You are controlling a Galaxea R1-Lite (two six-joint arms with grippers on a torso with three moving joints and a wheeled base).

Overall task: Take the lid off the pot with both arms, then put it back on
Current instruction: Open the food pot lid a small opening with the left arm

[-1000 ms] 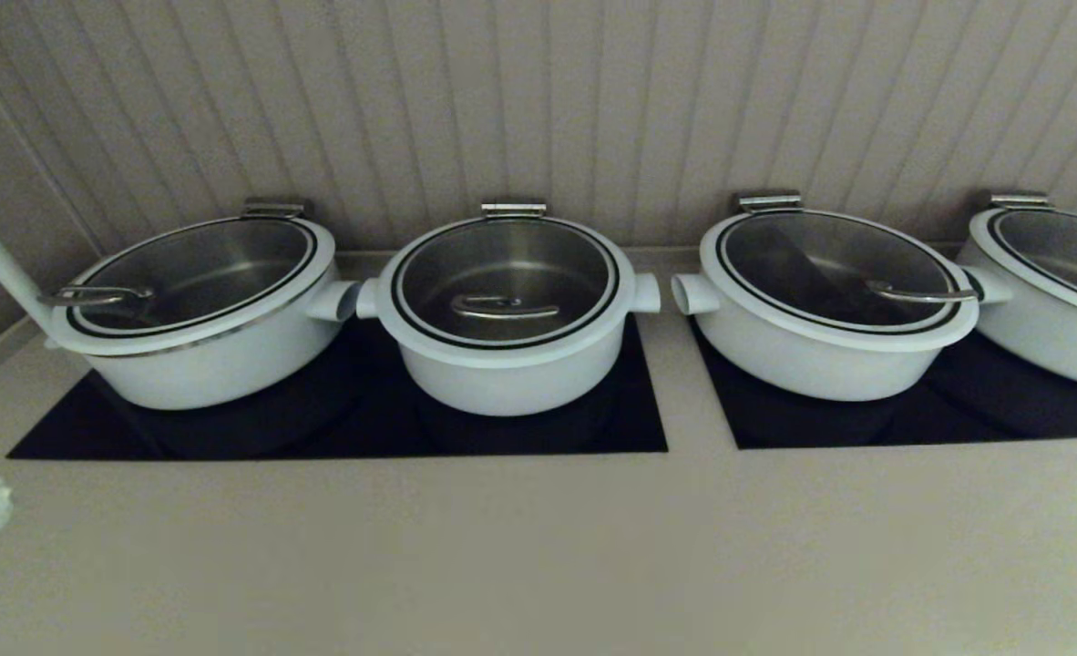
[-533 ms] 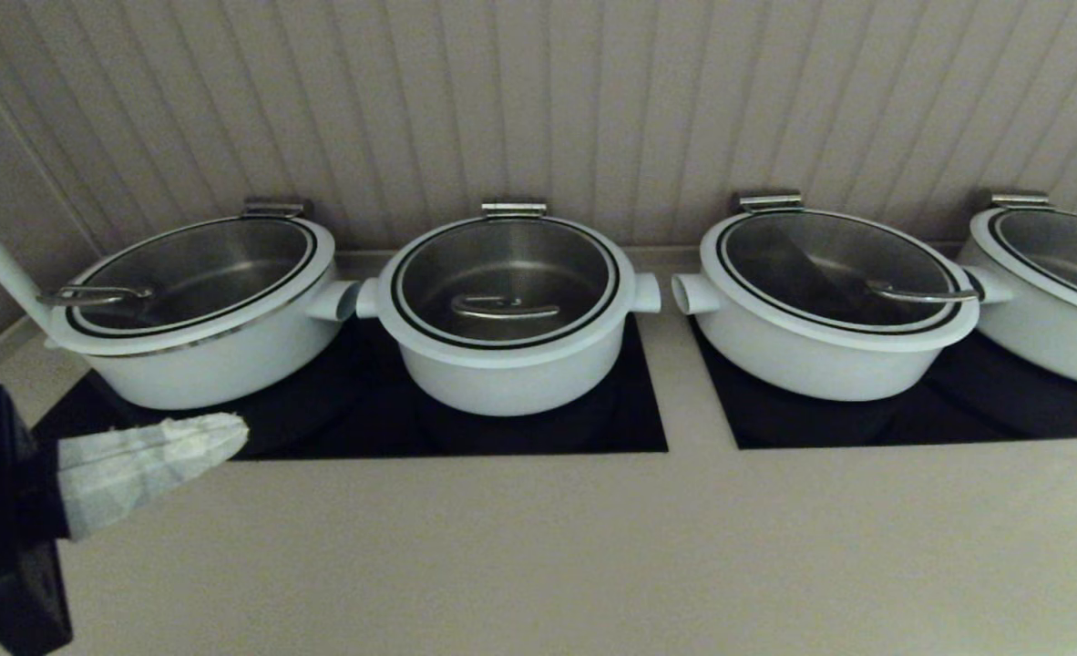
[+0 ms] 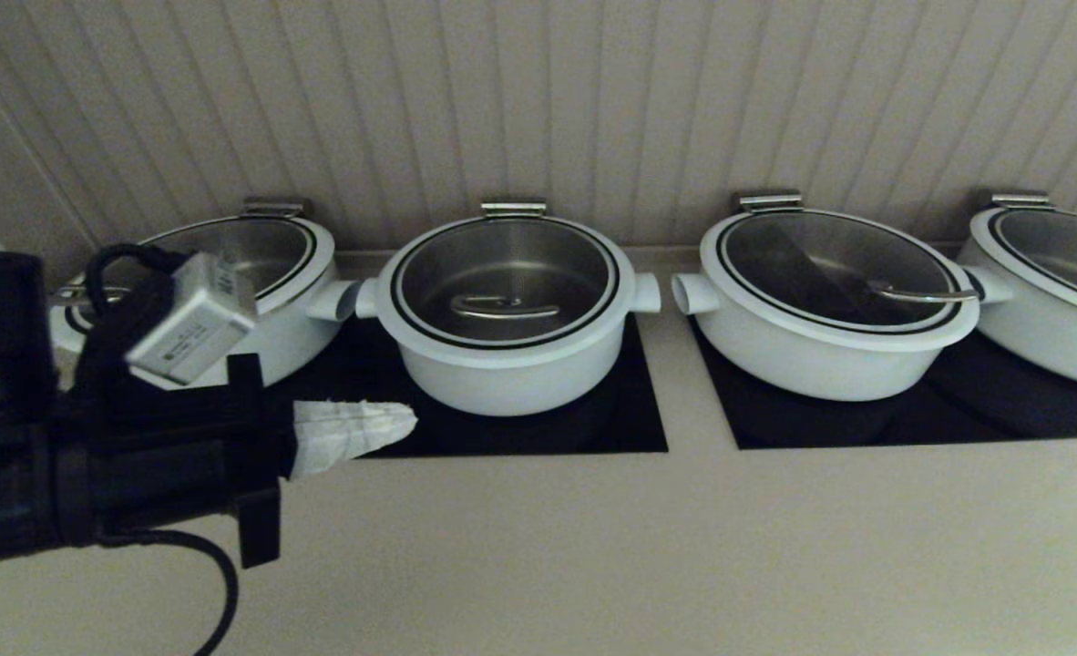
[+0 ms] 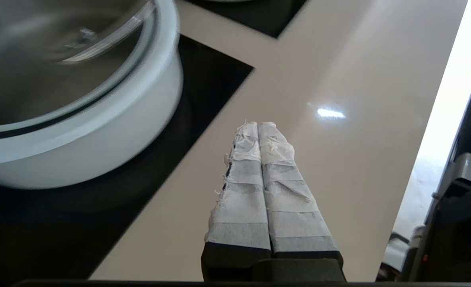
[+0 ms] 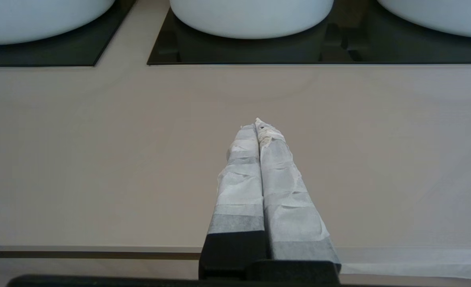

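Note:
The pot (image 3: 507, 369) is the second from the left, wide and shallow, standing on the left black panel (image 3: 630, 428). The lid (image 3: 505, 273) lies shut on it, with its steel bar handle (image 3: 505, 308) toward the front. My left gripper (image 3: 402, 424) is shut and empty. It hovers low over the panel's front edge, just front-left of the pot and apart from it. The left wrist view shows its taped fingers (image 4: 243, 167) pressed together beside the pot's wall (image 4: 100, 131). My right gripper (image 5: 258, 123) is shut and empty over the bare counter, out of the head view.
Similar white pots stand to the left (image 3: 256, 337) and right (image 3: 821, 355), and a fourth (image 3: 1049, 301) stands at the far right. The beige counter (image 3: 593, 547) runs along the front. A ribbed wall stands close behind the pots. The left arm's white box (image 3: 192, 319) and cables overlap the left pot.
My left arm has come in from the left edge and moved down and to the right toward the pot, fingers still shut. The pots and lids have not moved.

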